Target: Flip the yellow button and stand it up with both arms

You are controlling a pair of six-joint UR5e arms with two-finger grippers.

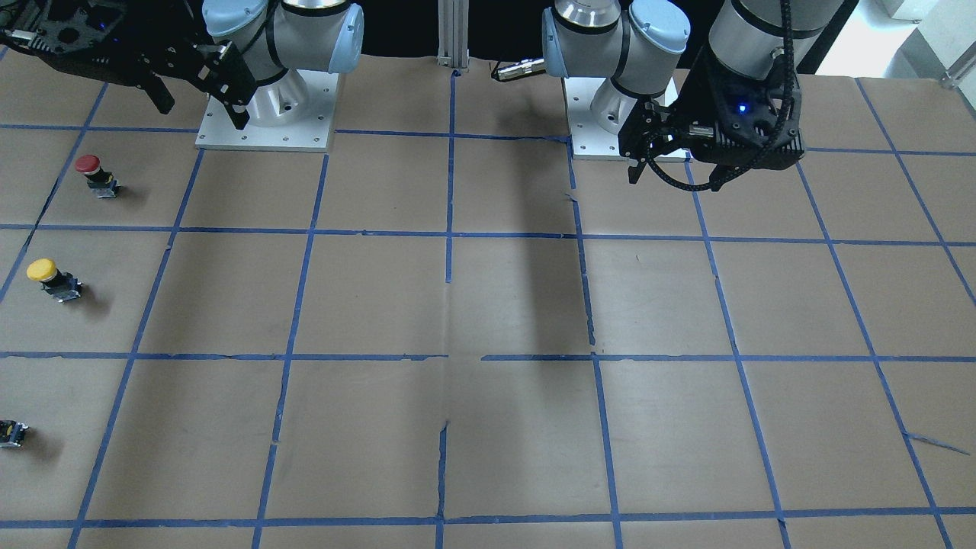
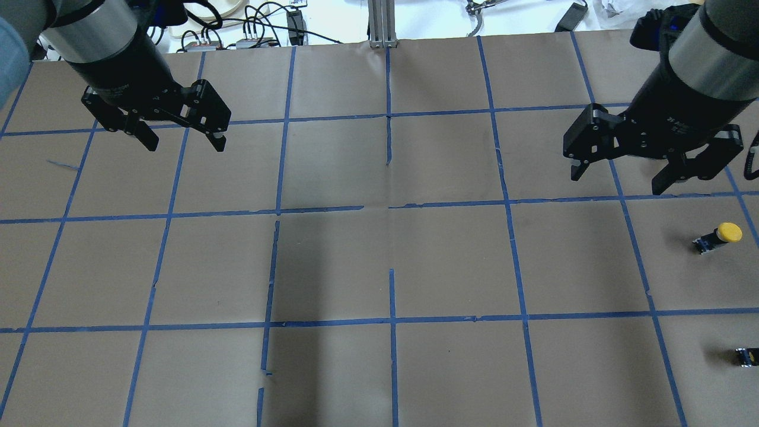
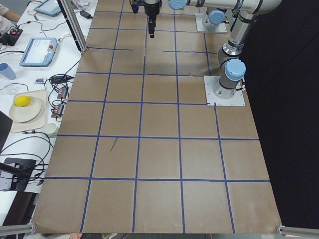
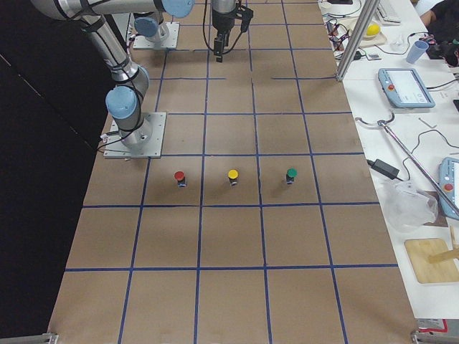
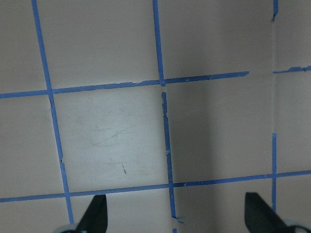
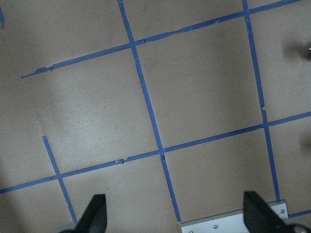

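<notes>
Exterior front-facing crops green button [image 1: 11, 433] near yellow button [image 1: 52, 278].

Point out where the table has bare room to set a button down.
Bare paper runs across the table's middle squares and the whole end below the left gripper. The only crowding is at the right end: the red button, yellow button and green button sit in a row, apart, beside the right gripper.

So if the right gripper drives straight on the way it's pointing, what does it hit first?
Most likely bare table: the right wrist view shows brown paper and blue tape ahead of the right gripper. The yellow button sits off to one side, outside that line. Depth is unclear.
</notes>
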